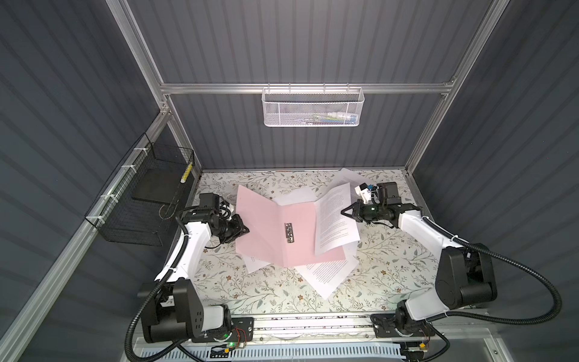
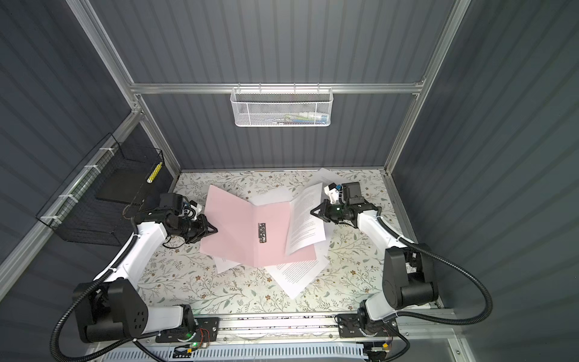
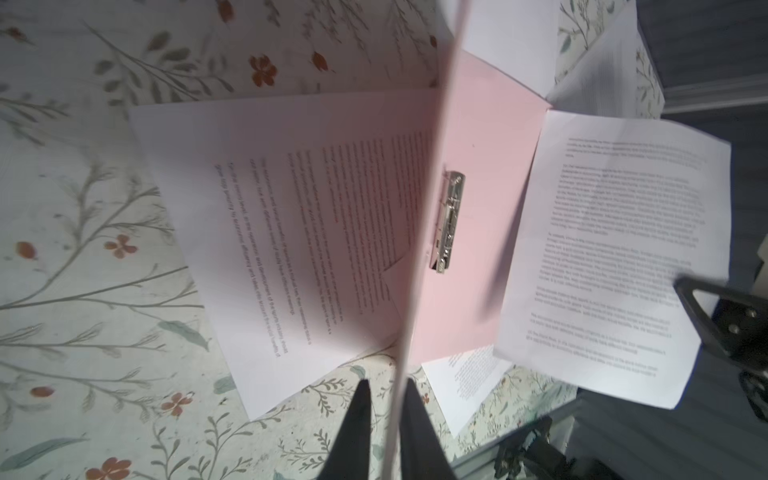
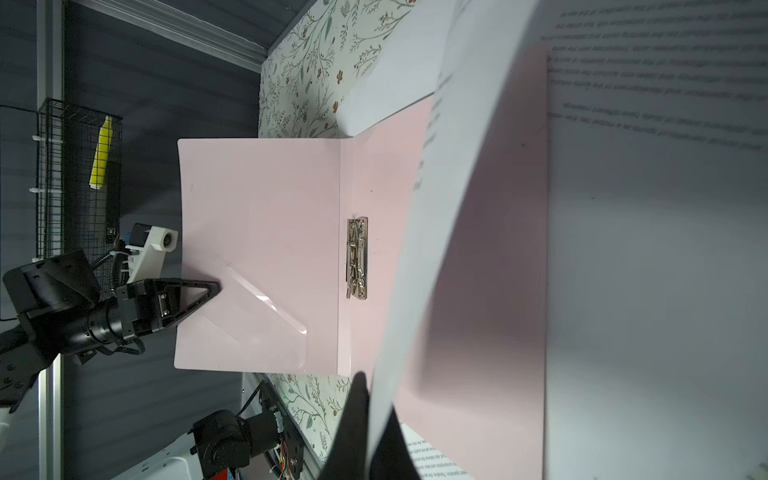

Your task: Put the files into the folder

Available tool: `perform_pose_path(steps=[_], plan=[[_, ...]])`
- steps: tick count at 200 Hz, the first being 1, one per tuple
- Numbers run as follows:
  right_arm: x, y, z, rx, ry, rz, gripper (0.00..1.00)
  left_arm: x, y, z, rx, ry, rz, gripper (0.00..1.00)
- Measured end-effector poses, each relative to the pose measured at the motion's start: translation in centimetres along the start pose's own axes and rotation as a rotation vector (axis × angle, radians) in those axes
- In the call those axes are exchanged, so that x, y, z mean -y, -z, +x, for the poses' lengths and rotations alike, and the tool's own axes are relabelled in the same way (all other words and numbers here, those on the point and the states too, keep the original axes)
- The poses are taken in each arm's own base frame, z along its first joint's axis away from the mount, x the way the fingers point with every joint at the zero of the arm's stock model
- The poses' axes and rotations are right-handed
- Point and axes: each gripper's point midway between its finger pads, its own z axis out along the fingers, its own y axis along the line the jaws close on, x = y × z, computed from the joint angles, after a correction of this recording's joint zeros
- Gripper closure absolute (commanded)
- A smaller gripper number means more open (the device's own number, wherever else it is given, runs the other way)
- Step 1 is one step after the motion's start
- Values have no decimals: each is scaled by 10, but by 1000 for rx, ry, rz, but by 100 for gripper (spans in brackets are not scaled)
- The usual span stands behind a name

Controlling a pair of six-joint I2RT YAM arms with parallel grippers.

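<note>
Evidently, the left pincer (image 1: 247, 231) clamped the folder's (image 1: 300, 241) raised cover to hold it open on the worktop (image 1: 266, 291). The right pincer (image 1: 343, 212) pinched one printed sheet (image 1: 335, 219) above the inner half, and the other files (image 1: 326, 275) lay underneath.

surface: floral table (image 1: 266, 294) | on it: printed sheets (image 1: 326, 275) | over them: open pink folder (image 1: 304, 244)

Robot-lab booth: aluminium-profile frame (image 1: 307, 88), ribbed wall panels (image 1: 297, 40), left arm (image 1: 194, 238) and right arm (image 1: 419, 228) on a base rail (image 1: 313, 326).
</note>
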Motion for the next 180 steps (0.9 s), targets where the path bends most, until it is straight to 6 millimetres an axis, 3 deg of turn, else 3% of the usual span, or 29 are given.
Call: perform_pose_path(steps=[42,79,105,156,168,180], plan=[[17,11,-6,26,1,48,100,24,-19,17,-67,-55,95,95],[6,19,-4,32,20,51,100,49,-37,29,-97,-112,168,99],[-22,23,-11,38,63,18,100,54,-50,33,-130,-108,199,99],[-123,31,-24,69,213,-199,100,53,-75,40,-183,-112,206,99],[-133,32,-27,87,243,-244,100,45,-83,42,-202,-96,181,99],[-129,24,-30,104,260,-258,100,38,-90,45,-221,-81,157,99]])
